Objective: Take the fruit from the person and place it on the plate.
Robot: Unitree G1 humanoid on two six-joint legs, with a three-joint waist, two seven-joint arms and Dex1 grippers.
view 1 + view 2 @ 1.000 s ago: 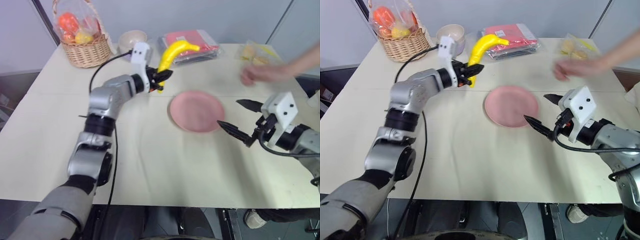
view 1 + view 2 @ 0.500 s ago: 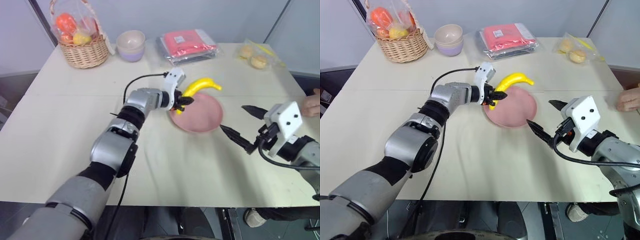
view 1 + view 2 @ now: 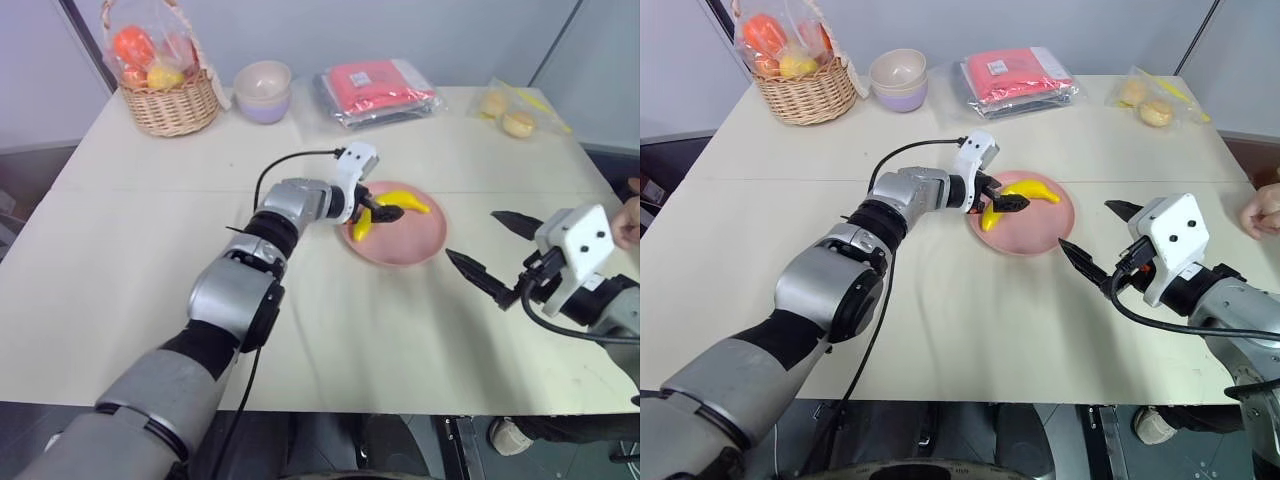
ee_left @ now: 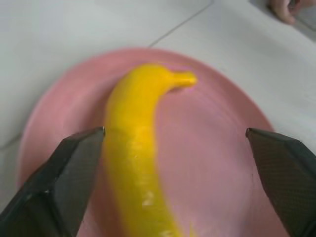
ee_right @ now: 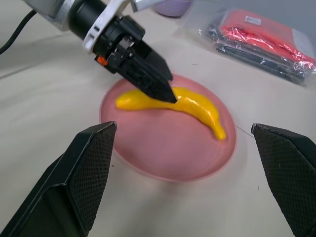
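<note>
The fruit, a yellow banana, lies on the pink plate in the middle of the table. My left gripper hovers low over the plate's left side, open, with its fingers spread on either side of the banana. The right wrist view shows one black finger just above the banana's middle. My right gripper is open and holds nothing, a little to the right of the plate. The person's hand rests at the table's far right edge.
At the back of the table stand a wicker basket of fruit, a pale bowl, a red packet in clear wrap and bagged buns. A black cable runs along my left arm.
My left arm swung the banana down and to the right onto the plate, then opened and let it go. The person's hand drew back to the right edge.
</note>
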